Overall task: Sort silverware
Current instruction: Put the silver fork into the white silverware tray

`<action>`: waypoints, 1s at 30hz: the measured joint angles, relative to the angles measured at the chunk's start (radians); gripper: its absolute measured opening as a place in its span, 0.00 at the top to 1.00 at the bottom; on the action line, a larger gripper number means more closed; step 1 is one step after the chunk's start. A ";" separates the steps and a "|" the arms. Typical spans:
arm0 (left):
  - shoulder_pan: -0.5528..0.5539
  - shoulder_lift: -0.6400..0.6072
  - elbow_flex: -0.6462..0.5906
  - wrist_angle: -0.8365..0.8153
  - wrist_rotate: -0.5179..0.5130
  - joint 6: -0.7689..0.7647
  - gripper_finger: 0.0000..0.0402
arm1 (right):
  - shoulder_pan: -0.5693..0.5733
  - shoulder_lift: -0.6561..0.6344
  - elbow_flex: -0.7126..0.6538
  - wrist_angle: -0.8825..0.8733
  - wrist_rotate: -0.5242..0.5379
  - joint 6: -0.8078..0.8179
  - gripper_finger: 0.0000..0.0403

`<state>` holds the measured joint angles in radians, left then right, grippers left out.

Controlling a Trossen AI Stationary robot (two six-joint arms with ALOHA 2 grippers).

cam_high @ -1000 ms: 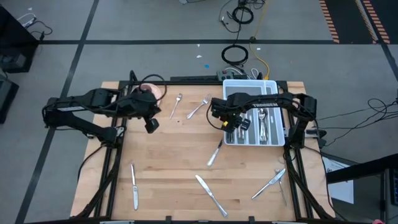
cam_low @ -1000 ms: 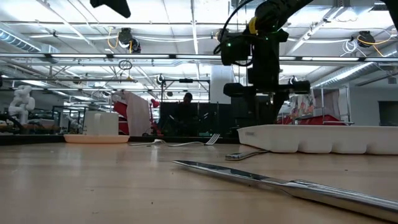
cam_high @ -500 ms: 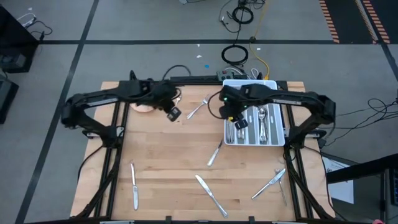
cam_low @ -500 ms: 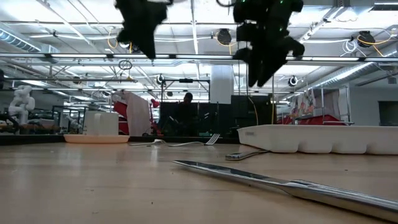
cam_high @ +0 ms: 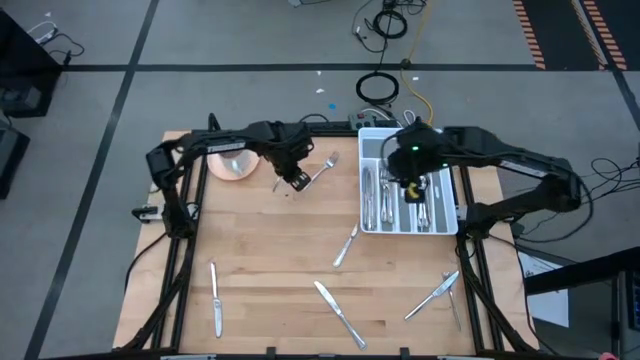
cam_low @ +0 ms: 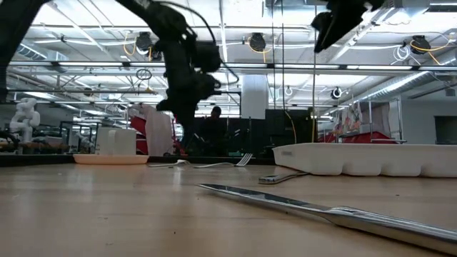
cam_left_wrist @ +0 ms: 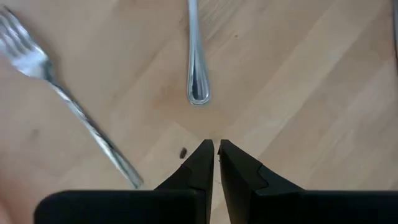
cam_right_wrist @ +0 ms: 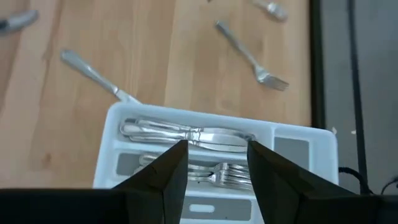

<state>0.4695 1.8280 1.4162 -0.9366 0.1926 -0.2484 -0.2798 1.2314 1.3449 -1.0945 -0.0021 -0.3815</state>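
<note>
- We see the left gripper (cam_high: 296, 179) near the far edge of the wooden bench (cam_high: 270, 260), between the pink bowl (cam_high: 230, 164) and the white compartmented tray (cam_high: 447, 210).
- In the left wrist view its fingers (cam_left_wrist: 199, 163) are pressed together with only a hairline gap, and they hold nothing.
- Just ahead of those fingertips, bare wood separates them from a fork (cam_left_wrist: 68, 99) lying at a slant and the rounded handle end of a second piece (cam_left_wrist: 197, 59).
- From above, we make out two forks near the far edge: one (cam_high: 321, 172) just beside the left gripper, the other (cam_high: 283, 166) partly under the arm.
- The right gripper (cam_high: 412, 186) hangs above the tray, which sits at the bench's far right corner.
- In the right wrist view its fingers (cam_right_wrist: 163, 171) stand apart and empty, with the tray's compartments showing between them.
- The tray already holds silverware: knives (cam_right_wrist: 186, 132) in one long compartment, forks (cam_right_wrist: 227, 176) in the next, and spoons (cam_high: 426, 200) in another, as seen from above.
- Loose pieces lie across the bench: one (cam_high: 345, 246) just off the tray's near left corner, a knife (cam_high: 216, 298) by the near left corner, another knife (cam_high: 338, 314) at the middle of the near edge, and a crossed pair (cam_high: 438, 294) near the near right corner.
- In the low view, the closest knife (cam_low: 321, 213) stretches across the foreground.
</note>
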 joint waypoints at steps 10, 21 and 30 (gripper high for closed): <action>0.037 0.039 0.000 0.030 -0.013 -0.075 0.90 | 0.000 -0.104 0.000 0.003 0.005 0.088 0.61; 0.043 0.039 0.000 0.065 0.198 0.157 0.75 | 0.000 -0.069 0.000 0.007 0.010 0.092 0.61; 0.084 0.039 0.000 0.062 -0.068 0.044 0.42 | 0.000 -0.042 0.000 0.006 0.006 0.152 0.61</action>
<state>0.5536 1.8671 1.4166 -0.8745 0.1247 -0.2042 -0.2798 1.1892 1.3449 -1.0882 0.0037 -0.2292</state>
